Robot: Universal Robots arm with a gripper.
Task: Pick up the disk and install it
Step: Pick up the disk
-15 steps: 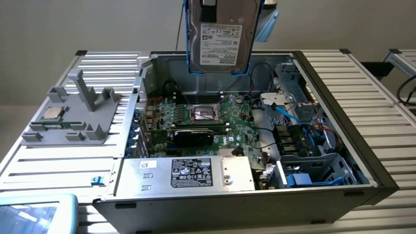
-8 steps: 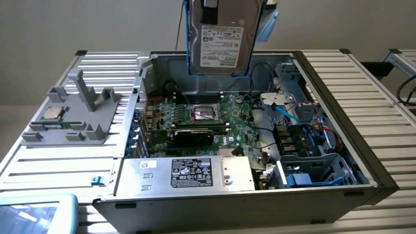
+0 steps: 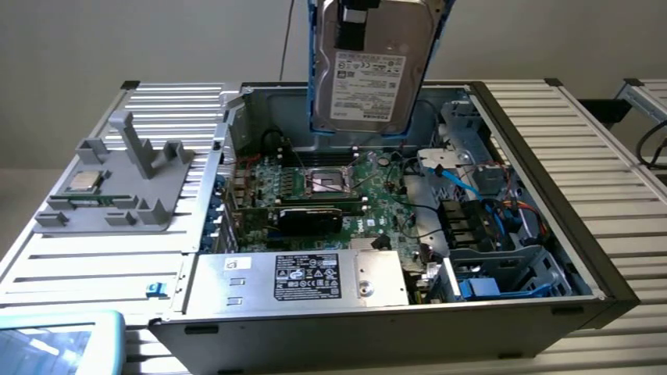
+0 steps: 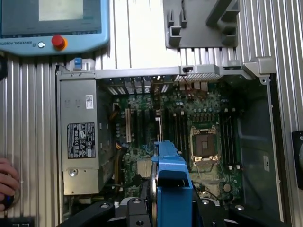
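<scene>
The disk (image 3: pixel 370 66) hangs upright, high over the back of the open computer case (image 3: pixel 521 312). Its silver-grey face with the white barcode label is turned to the exterior camera, and blue rails run down both edges. My gripper (image 3: pixel 354 12) is shut on its upper end, mostly cut off by the frame's edge. In the wrist view the disk (image 4: pixel 171 182) appears edge-on as a blue rail between the black gripper (image 4: pixel 173 210) parts, above the motherboard (image 4: pixel 189 123).
Inside the case are the silver box with black label (image 3: pixel 308 277), the CPU socket (image 3: pixel 331 181), cables and a drive cage (image 3: pixel 501 273). A grey fixture (image 3: pixel 125 183) holding a CPU chip (image 3: pixel 83 181) sits outside, a teach pendant (image 4: pixel 52 23) nearer the exterior camera. A hand (image 4: pixel 7 182) rests beside the case.
</scene>
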